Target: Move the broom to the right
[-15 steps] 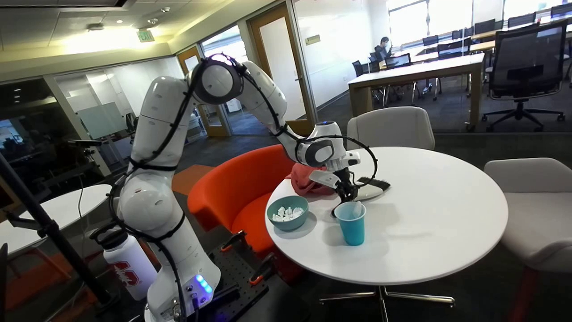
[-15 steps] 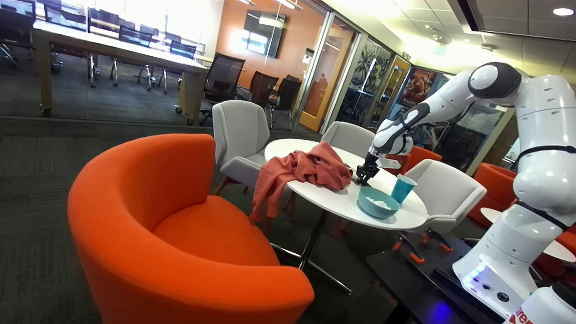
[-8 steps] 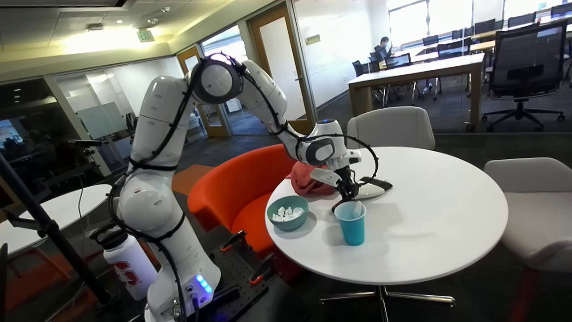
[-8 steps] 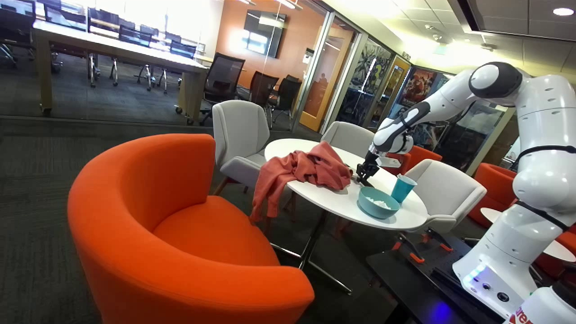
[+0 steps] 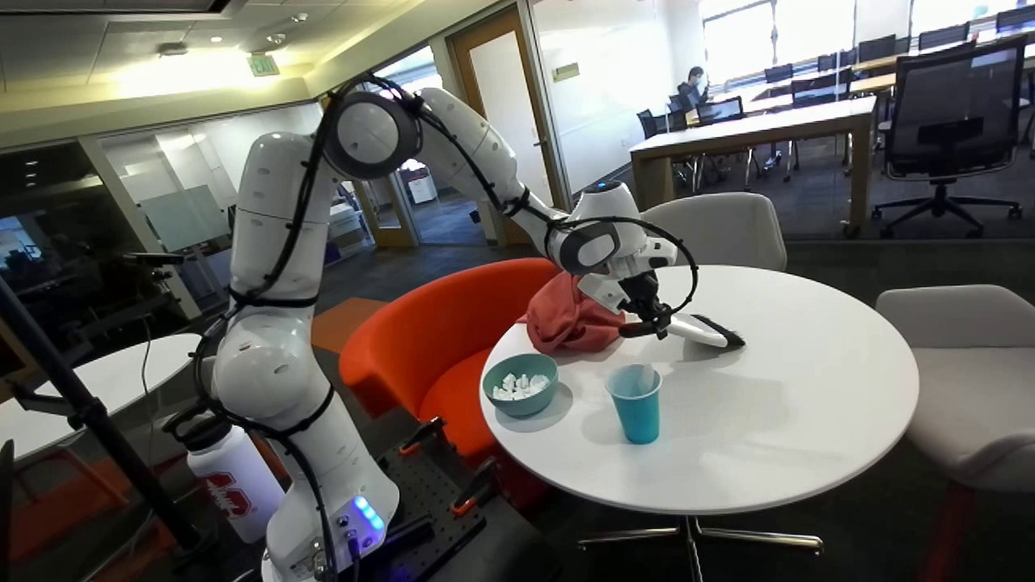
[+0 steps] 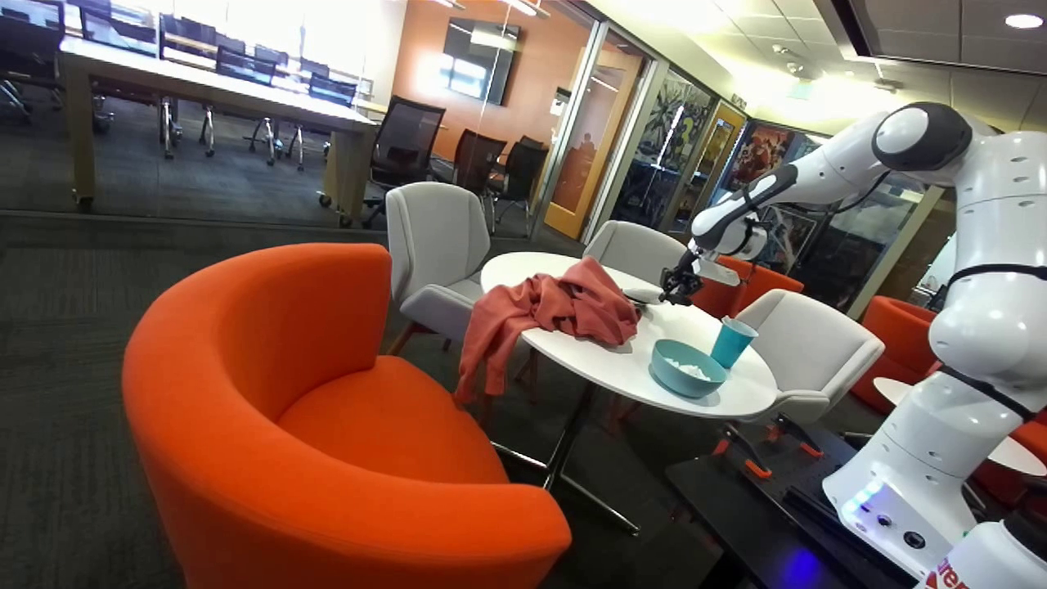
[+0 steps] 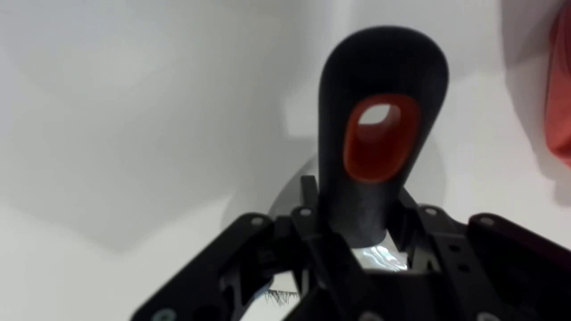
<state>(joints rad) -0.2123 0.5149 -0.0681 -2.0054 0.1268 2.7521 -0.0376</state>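
Observation:
The broom is a small hand brush with a white body [image 5: 697, 330], dark bristles and a black handle with a red-lined hole. My gripper [image 5: 659, 323] is shut on the black handle, which stands between the two fingers in the wrist view [image 7: 381, 62]. The handle is off the table and a shadow lies under the brush. I cannot tell whether the bristles touch the table. In an exterior view the white body [image 6: 644, 294] shows between the gripper [image 6: 677, 293] and the red cloth; the fingers hide the handle there.
On the round white table [image 5: 792, 436] a crumpled red cloth [image 5: 570, 319] lies beside the gripper and hangs over the edge. A teal bowl [image 6: 683, 380] with white pieces and a blue cup [image 5: 636, 408] stand near the robot's side. Chairs surround the table.
My gripper has risen with the broom. In both exterior views it has moved up and to the right. The handle has left its low place behind the cup. Cloth, bowl and cup have not moved.

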